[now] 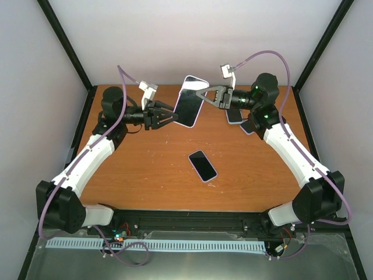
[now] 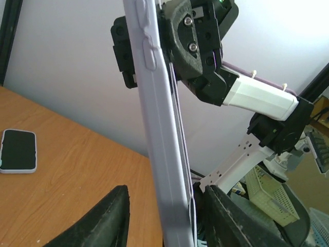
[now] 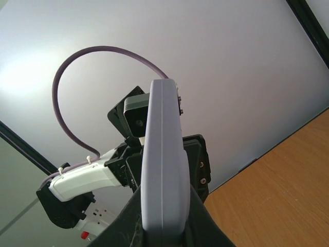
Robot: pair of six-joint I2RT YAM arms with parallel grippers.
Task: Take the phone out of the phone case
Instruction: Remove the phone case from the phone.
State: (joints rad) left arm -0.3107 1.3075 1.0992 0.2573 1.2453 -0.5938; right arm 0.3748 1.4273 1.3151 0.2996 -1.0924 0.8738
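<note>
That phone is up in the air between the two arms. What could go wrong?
The cased phone hangs over the table, pinched at one edge by the right tool; the left tool stands open, so it could slip and fall. It might strike the other phone lying nearby.

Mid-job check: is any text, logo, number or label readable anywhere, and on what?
No readable text in any view.
phone case: plain, no logo or print showing.
loose phone on the table: screen dark, nothing on it.
Arms and fingers: no readable markings.
</note>
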